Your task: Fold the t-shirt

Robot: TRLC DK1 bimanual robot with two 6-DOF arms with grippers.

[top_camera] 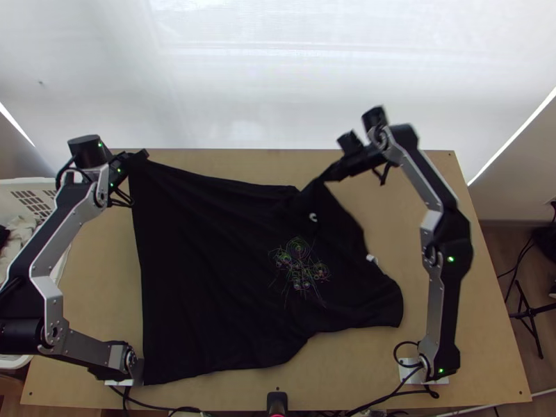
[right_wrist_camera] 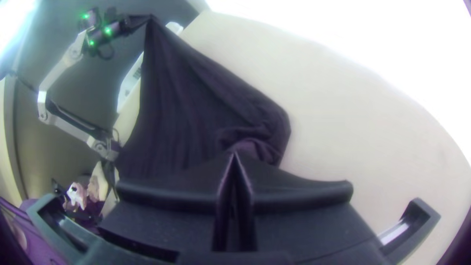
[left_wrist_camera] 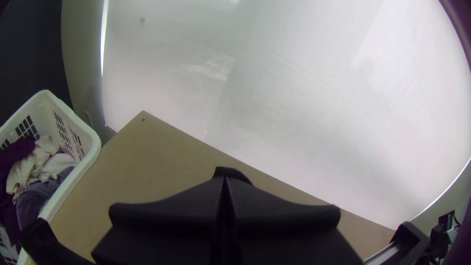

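With the left gripper [left_wrist_camera: 225,180] and right gripper [right_wrist_camera: 235,156] pinched closed on the black t-shirt [top_camera: 208,278], spread across the table [top_camera: 340,368], move both held parts together, keeping the cloth between them taut.

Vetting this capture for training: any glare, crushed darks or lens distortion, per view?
Top view: t-shirt near-black, folds barely readable; left wrist view: white backdrop's lit edge bows; right wrist view: white glare beyond the table, whose far edge bows.
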